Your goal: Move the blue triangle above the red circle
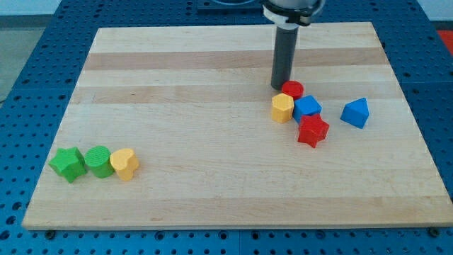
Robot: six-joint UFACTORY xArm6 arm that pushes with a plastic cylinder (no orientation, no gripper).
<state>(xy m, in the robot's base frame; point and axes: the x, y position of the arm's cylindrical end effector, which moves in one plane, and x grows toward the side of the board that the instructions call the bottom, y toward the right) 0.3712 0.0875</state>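
Near the view's top, my tip (279, 86) is seen just left of the red circle (293, 89), seemingly touching it, though contact cannot be confirmed; nothing is grasped by the bare rod. Below the circle are clustered a yellow hexagon (282, 108), a blue cube (307, 108) and a red star (313, 131). The blue triangle (355, 112) is set apart at their right.

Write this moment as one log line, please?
my tip: just left of red circle | blue triangle: right of cluster, apart, untouched | task: not done
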